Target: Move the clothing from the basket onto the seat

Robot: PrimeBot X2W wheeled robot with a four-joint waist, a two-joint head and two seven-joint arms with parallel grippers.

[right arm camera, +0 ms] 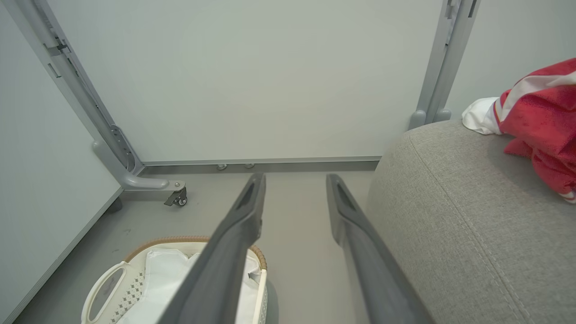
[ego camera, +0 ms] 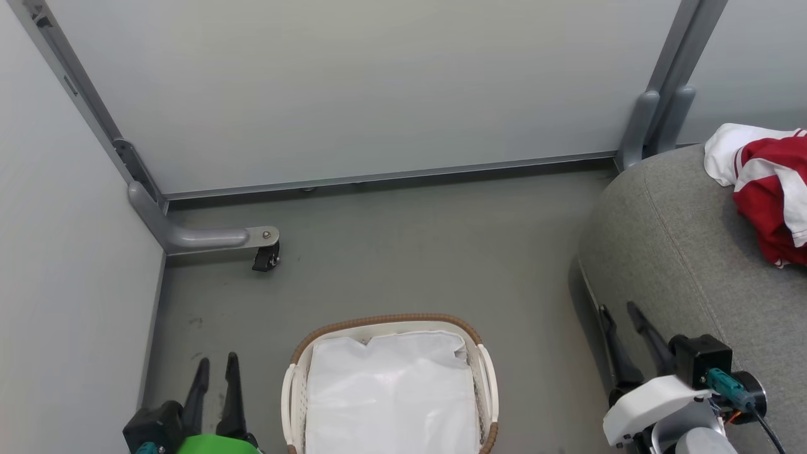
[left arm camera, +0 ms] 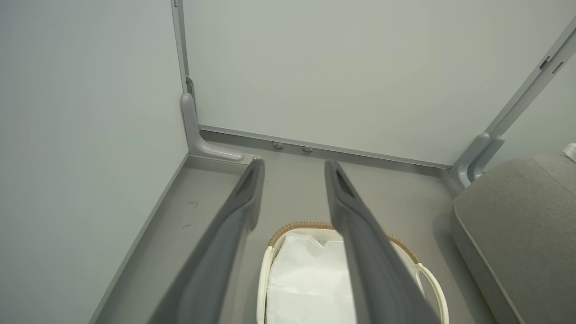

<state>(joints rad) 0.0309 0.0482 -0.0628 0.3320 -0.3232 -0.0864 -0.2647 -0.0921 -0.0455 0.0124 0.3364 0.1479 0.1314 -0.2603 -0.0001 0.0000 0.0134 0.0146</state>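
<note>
- The left gripper is seen with its two dark fingers parted by a clear gap; nothing is held between them.
- The right gripper is likewise spread open, and nothing is gripped by it.
- The basket is placed on the floor between the two grippers: to the right of the left gripper and to the left of the right gripper, near both but touched by neither.
- A white liner sheet is spread inside the basket, below the level of the left gripper's fingertips in the left wrist view.
- The seat is located just beside the right gripper, on its right side; whether the fingers touch the cushion's rounded edge cannot be told.
- The clothing is laid in a crumpled heap on top of the seat, ahead of the right gripper and to its right, well apart from the fingertips. Red fabric with white panels and stripe trim is shown.
- A caster wheel on a grey frame foot is located ahead of the left gripper, near the wall panel.
</note>
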